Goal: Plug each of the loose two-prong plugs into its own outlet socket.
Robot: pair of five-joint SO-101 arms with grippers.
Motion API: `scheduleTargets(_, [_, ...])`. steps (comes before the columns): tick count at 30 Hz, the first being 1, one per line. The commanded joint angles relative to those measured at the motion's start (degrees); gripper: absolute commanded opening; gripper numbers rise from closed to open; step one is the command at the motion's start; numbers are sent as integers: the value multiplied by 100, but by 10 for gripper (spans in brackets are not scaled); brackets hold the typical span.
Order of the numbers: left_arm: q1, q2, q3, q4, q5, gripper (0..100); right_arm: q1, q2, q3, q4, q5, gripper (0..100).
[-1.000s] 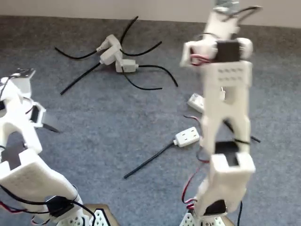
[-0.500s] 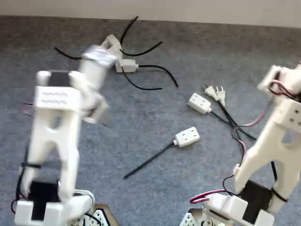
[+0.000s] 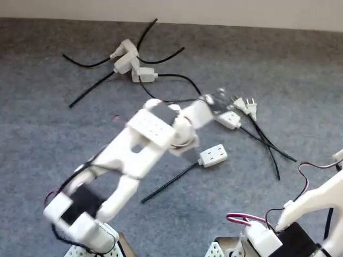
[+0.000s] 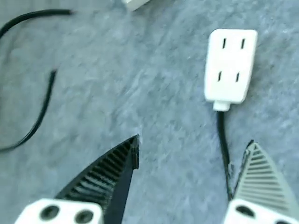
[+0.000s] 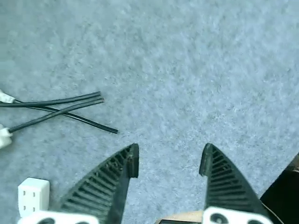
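Two white outlet sockets lie on the grey carpet: one (image 3: 213, 155) at the centre with its black cord running toward the front, one (image 3: 229, 120) just behind it. Two loose two-prong plugs (image 3: 244, 103) lie side by side past the rear socket. My left arm stretches across from the front left, its gripper (image 3: 217, 101) just left of the centre socket. In the left wrist view that gripper (image 4: 192, 144) is open above carpet, with a socket (image 4: 230, 65) ahead of it. My right gripper (image 5: 170, 148) is open over bare carpet, cord ends (image 5: 79, 105) to one side.
A cluster of white sockets and plugs (image 3: 130, 64) with black cords lies at the back left. Black cords (image 3: 265, 142) trail from the loose plugs toward the right. The right arm's base (image 3: 300, 225) sits at the front edge, a little right of the middle. A pale wall borders the carpet's far edge.
My left arm has swung from the left side across to the centre sockets. The right arm has pulled back from the middle to the front right corner.
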Motion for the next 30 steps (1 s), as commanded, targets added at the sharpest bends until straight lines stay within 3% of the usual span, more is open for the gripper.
scheduleTargets(1, [576,954,-980,-97,35,341,215,-259,268,-242,114,217])
scheduleTargets(5, [875,1437,-1587,-62,35,341,268,-259,708,-541,114,217])
scheduleTargets(14, [840,3055,-2967,-18,44,341,268,-259,1622,-1270,114,217])
scheduleTargets(21, [831,3996,-4312,844,492,337,259,-233,1727,-1429,105,217])
scheduleTargets(30, [699,4418,-5279,2444,492,73,259,-233,1736,-1385,79,217])
